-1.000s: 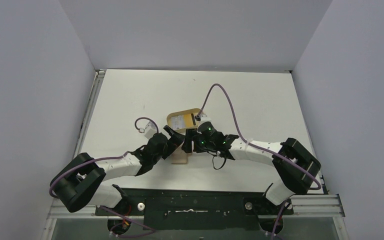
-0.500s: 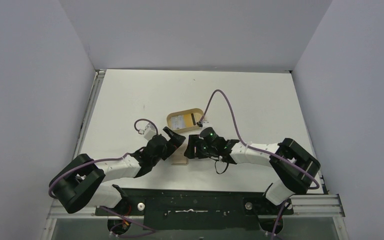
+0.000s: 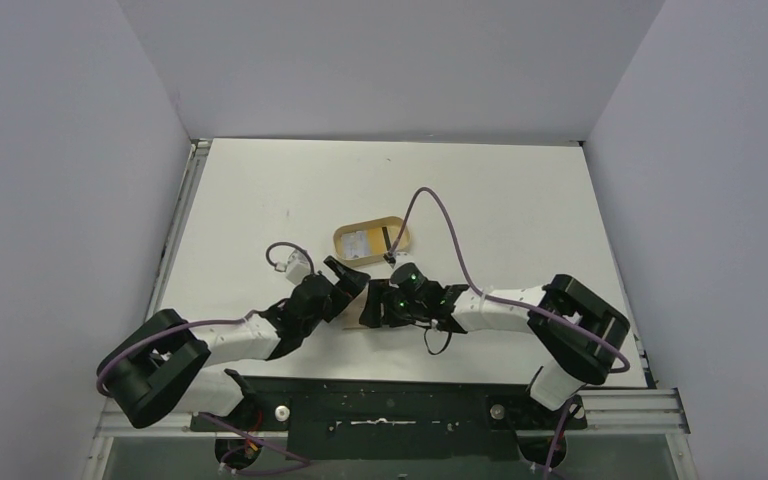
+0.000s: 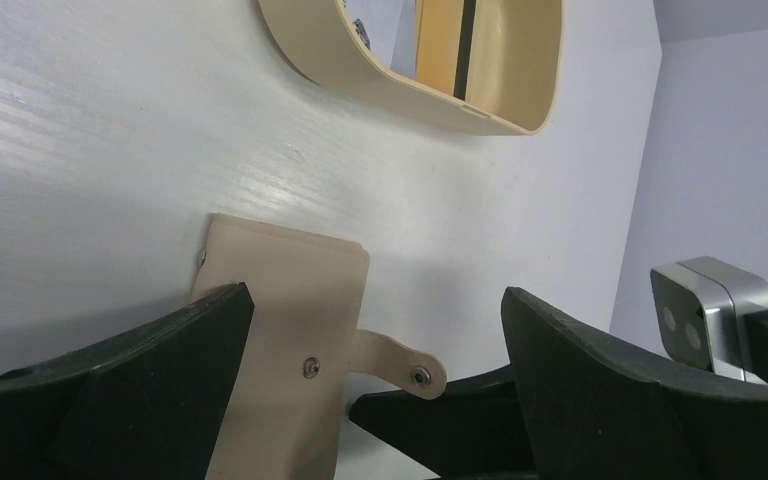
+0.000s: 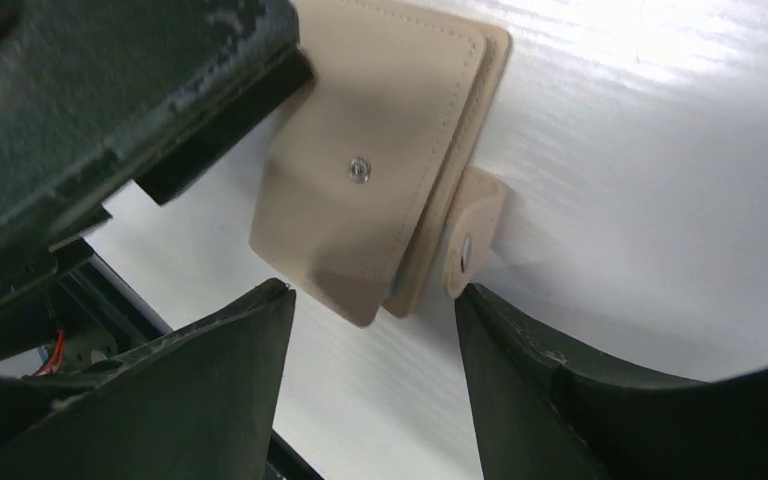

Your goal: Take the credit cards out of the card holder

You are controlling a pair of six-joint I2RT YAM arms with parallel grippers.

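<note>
The tan card holder [image 4: 282, 340] lies folded on the white table, its strap tab [image 4: 401, 366] unsnapped and sticking out sideways. In the top view the card holder [image 3: 356, 319] sits between both grippers. My left gripper [image 4: 378, 293] is open wide over it, one finger [image 4: 120, 385] covering its edge. My right gripper [image 5: 372, 290] is open at the card holder's [image 5: 380, 170] near corner, with the strap tab [image 5: 470, 240] touching one finger [image 5: 580, 400]. Only tan shows between the holder's flaps. A whitish credit card [image 3: 360, 241] lies in the tray.
The oval tan tray [image 3: 340, 240] stands just beyond the grippers; it also holds an orange card with a dark stripe [image 4: 460, 40]. Purple cables loop over both arms. The table's near edge and black rail [image 3: 380, 400] lie close behind.
My right gripper has drawn back from beside the tray, down and toward the near edge, to the card holder's strap side. The left arm shifted slightly; its jaws stayed wide open.
</note>
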